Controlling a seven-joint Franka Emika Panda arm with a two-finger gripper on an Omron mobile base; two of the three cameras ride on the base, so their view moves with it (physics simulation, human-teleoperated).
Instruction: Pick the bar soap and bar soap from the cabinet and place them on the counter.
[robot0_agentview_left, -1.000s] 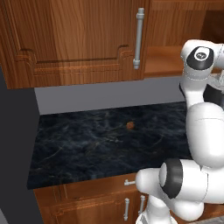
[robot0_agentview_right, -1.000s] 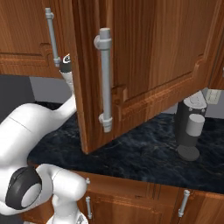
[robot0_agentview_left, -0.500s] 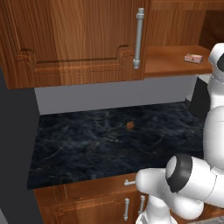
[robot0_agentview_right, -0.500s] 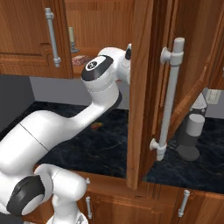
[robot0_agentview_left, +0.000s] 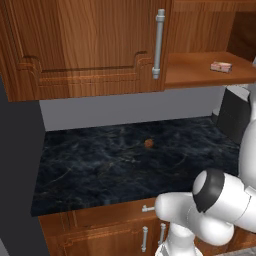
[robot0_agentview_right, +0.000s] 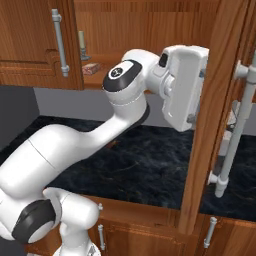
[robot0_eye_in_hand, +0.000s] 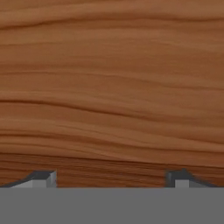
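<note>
- We see the arm raised, elbow bent, hand level against the open cabinet door (robot0_agentview_right: 210, 125).
- gripper (robot0_eye_in_hand: 109, 177) spread wide, empty, facing wood grain.
- bar soap (robot0_agentview_left: 220, 66) lies on the cabinet (robot0_agentview_left: 100, 45) shelf, above the counter (robot0_agentview_left: 125, 160).

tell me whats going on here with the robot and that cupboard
A white robot arm is reaching up at the reddish-brown wooden wall cabinet, whose right-hand door stands swung open. Its gripper is open and empty, pointed close at wood grain. A small pinkish-beige bar soap lies on the wooden shelf, untouched. The black marble-look counter below carries a small round brown lump.
</note>
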